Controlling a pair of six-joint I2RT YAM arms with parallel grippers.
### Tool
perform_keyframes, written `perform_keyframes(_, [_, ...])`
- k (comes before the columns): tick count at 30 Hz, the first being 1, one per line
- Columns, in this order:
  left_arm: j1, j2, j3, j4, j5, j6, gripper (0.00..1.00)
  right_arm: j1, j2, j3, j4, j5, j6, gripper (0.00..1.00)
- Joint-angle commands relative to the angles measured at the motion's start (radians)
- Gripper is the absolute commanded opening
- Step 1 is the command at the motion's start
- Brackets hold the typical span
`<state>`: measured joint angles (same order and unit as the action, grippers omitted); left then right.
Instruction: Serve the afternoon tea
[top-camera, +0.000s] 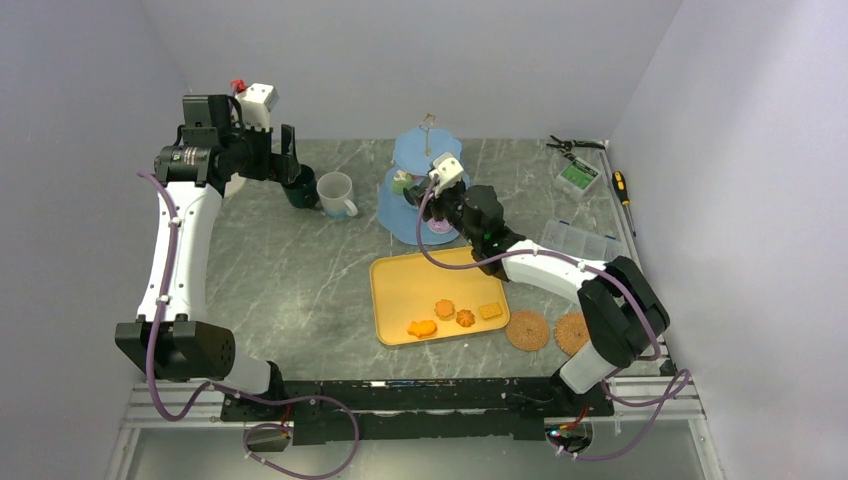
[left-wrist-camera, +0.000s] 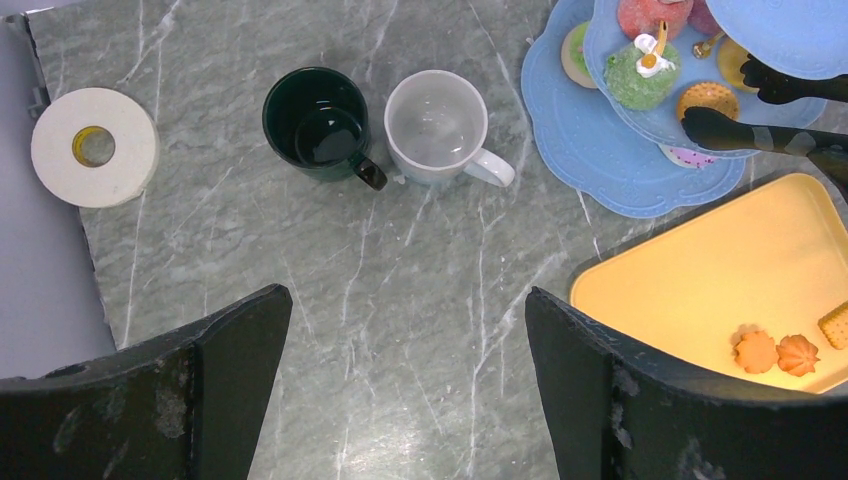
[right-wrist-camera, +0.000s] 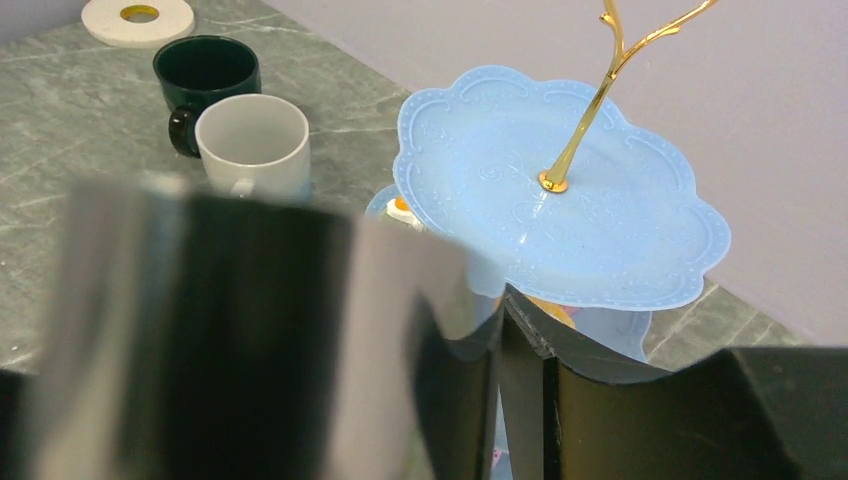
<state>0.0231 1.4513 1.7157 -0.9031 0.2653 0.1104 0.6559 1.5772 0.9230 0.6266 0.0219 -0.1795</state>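
The light-blue three-tier stand (top-camera: 405, 215) (right-wrist-camera: 480, 150) stands at the back centre. My right gripper (top-camera: 441, 203) (right-wrist-camera: 500, 335) reaches to it, partly open. The gripper's tips stand apart at the middle tier, either side of an orange biscuit (left-wrist-camera: 708, 100) lying there beside a green cupcake (left-wrist-camera: 628, 82). Several orange biscuits (top-camera: 445, 309) lie on the yellow tray (top-camera: 400, 285). The dark green mug (left-wrist-camera: 318, 122) and white mug (left-wrist-camera: 437, 125) stand side by side left of the stand. My left gripper (top-camera: 292, 165) (left-wrist-camera: 407, 292) hangs open above the table, near the mugs, holding nothing.
A roll of white tape (left-wrist-camera: 93, 147) lies at the table's back left edge. Two woven coasters (top-camera: 527, 329) sit right of the tray. A clear parts box (top-camera: 580, 241), pliers (top-camera: 572, 145) and a screwdriver (top-camera: 622, 187) lie at the back right.
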Motion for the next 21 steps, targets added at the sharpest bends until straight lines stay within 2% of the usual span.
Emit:
perform_keyframes(1, [0.005,-0.014,0.039,0.01,0.031,-0.006,0.93,-0.004,-0.048,0.003,0.084,0.005,0.003,0.6])
perform_keyframes(7, [0.006,-0.02,0.037,0.006,0.039,-0.005,0.93,0.001,-0.195,-0.059,0.011,-0.075,0.025,0.61])
perform_keyframes(14, [0.006,-0.025,0.03,-0.002,0.053,0.008,0.93,0.034,-0.427,-0.189,-0.177,-0.227,0.057,0.61])
perform_keyframes(18, [0.005,-0.026,0.031,-0.008,0.054,0.019,0.93,0.081,-0.487,-0.21,-0.273,-0.247,0.071,0.6])
perform_keyframes(21, [0.006,-0.027,0.035,-0.017,0.058,0.029,0.93,0.147,-0.524,-0.25,-0.301,-0.197,0.081,0.6])
